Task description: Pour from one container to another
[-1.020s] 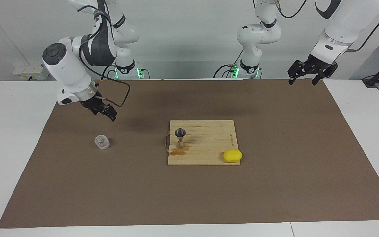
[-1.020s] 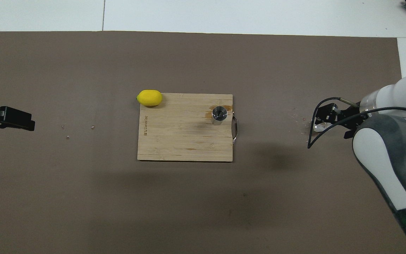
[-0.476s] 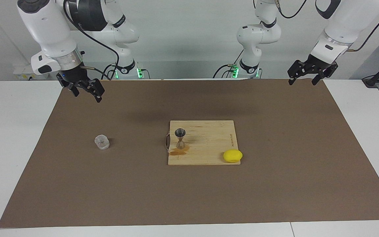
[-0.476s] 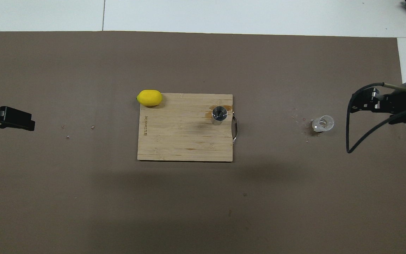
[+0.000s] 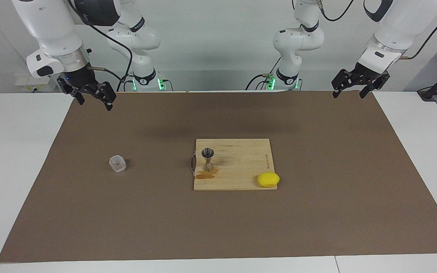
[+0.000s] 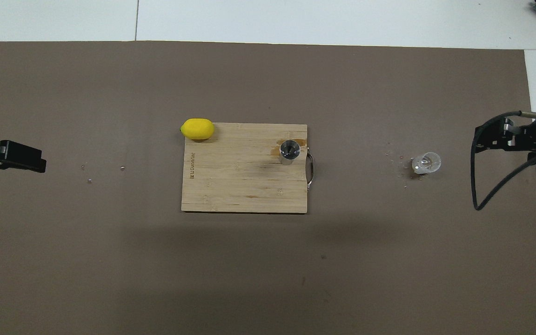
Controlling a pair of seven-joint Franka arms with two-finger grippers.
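A: Here's the scene: the glass cup (image 5: pixel 117 163) stands upright on the brown mat (image 5: pixel 317 212), alone toward the right arm's end of the surface, well apart from the cutting board (image 5: pixel 241 167).

B: And the steel jigger (image 5: pixel 207 159) is upright on that board, close to the edge with the metal handle (image 5: pixel 192 165), the edge nearest the cup. There's a brownish wet patch at its foot, and some specks on the mat beside the cup.

A: So how far along would you call it?

B: Judging by how things lie, the pour looks done. The cup is set down, nothing is held, and that spill suggests liquid went at the jigger. I can't tell whether anything is inside the jigger; it's dark in there. The cup looks about empty.

A: The arms?

B: The right gripper (image 5: pixel 92 96) is up in the air over the mat's edge at the right arm's end, pointing down, fingers spread, carrying nothing. It's clear of the cup.

A: And the left gripper (image 5: pixel 355 86)?

B: It waits over the mat's edge at its own end, high, fingers spread, also carrying nothing.

A: Anything else?

B: A lemon (image 5: pixel 268 179) on the board's corner, farther from the robots than the jigger, toward the left arm's end.
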